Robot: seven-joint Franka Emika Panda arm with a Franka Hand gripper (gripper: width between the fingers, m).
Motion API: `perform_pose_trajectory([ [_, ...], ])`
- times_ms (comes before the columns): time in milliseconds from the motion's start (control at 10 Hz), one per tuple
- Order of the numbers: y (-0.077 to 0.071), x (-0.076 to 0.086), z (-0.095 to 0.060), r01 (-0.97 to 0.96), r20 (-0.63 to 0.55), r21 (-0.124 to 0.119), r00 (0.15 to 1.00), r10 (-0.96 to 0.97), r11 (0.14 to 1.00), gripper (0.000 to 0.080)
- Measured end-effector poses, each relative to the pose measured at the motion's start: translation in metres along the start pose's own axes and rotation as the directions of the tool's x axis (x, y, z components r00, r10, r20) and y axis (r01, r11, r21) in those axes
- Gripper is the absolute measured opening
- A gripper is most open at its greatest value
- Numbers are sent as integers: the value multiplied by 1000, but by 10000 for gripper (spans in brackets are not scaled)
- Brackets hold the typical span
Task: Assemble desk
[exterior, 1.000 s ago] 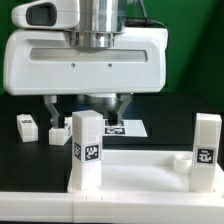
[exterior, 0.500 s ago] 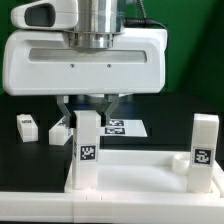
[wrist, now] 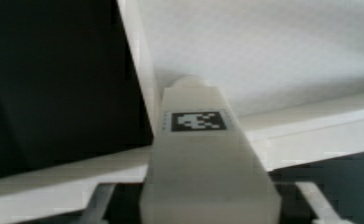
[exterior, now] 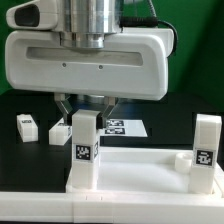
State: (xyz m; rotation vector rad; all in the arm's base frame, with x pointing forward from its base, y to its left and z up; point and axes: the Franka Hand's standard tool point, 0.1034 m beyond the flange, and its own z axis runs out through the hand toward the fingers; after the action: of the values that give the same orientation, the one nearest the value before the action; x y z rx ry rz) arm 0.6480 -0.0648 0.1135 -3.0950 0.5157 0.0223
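Note:
The white rimmed tabletop (exterior: 140,182) lies at the front. One white tagged leg (exterior: 86,152) stands upright at its corner on the exterior view's left. My gripper (exterior: 85,111) hangs straight over that leg, shut on its top end. In the wrist view the same leg (wrist: 200,150) fills the gap between the dark pads of my gripper (wrist: 205,205), with the pale tabletop (wrist: 250,40) beyond it. A second leg (exterior: 207,150) stands upright at the corner on the exterior view's right.
Two loose white legs (exterior: 27,125) (exterior: 58,131) lie on the black table behind the tabletop, on the exterior view's left. The marker board (exterior: 130,127) lies flat behind my gripper. The wide gripper body fills the upper half of the exterior view.
The fingers have come in from wide apart to the sides of the upright leg. The hand has not shifted sideways. The leg has turned in place.

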Motion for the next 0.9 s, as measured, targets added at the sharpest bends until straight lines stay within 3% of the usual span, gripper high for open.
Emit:
perform_pose_trajectory([
  [300, 2, -2, -1, -141, 15, -8, 990, 141, 990, 297],
  [400, 3, -2, -1, -138, 15, -10, 990, 138, 990, 371],
  [500, 3, -2, 0, -139, 14, -9, 990, 139, 990, 371],
  [600, 3, -2, 0, -139, 14, -10, 990, 139, 990, 561],
  [700, 4, -3, -2, -148, 18, -9, 989, 148, 989, 561],
  [800, 6, -7, -13, -174, 23, -3, 984, 174, 985, 630],
  [900, 5, -20, -26, -275, 28, 7, 961, 275, 961, 630],
])
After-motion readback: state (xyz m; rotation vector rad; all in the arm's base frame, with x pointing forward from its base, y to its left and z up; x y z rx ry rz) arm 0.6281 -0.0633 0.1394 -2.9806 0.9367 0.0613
